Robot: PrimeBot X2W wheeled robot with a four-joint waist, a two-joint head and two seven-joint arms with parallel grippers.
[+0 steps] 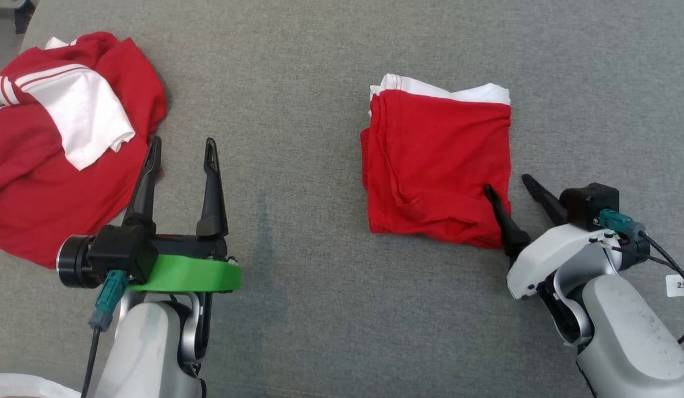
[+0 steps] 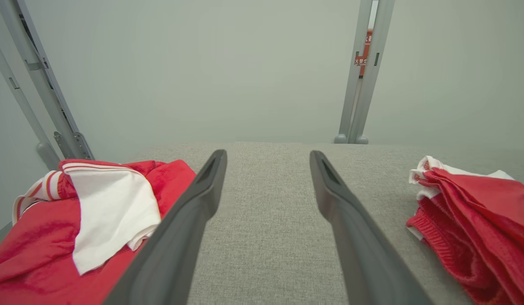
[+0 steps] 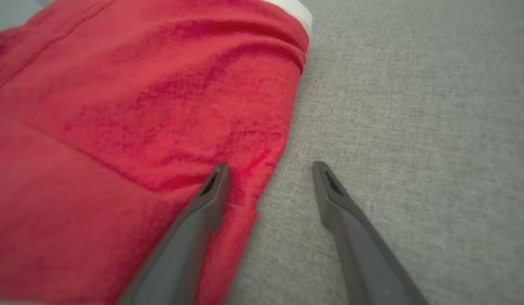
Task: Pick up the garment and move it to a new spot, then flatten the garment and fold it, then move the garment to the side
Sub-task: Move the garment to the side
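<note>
— Where does the garment lie?

— The folded garment rests flat on the grey tabletop, right of the middle. It is a red rectangle with a white strip showing along its far edge.

— And the right gripper?

— The right gripper sits at the garment's near right corner. Its jaws are spread and pinch nothing. One finger lies over the red cloth, the other over bare tabletop just beside the garment's right edge. Whether the tip presses on the cloth, I cannot tell.

— The left one?

— The left gripper is at the near left, well apart from the folded garment. Its jaws are spread wide around nothing, with the fingers pointing toward the far side over bare tabletop.

— Anything else on the surface?

— A second garment, red with a white sleeve and striped trim, lies crumpled at the far left. It is just beside the left gripper's outer finger. The left wrist view has it on the left and the folded one on the right.
</note>
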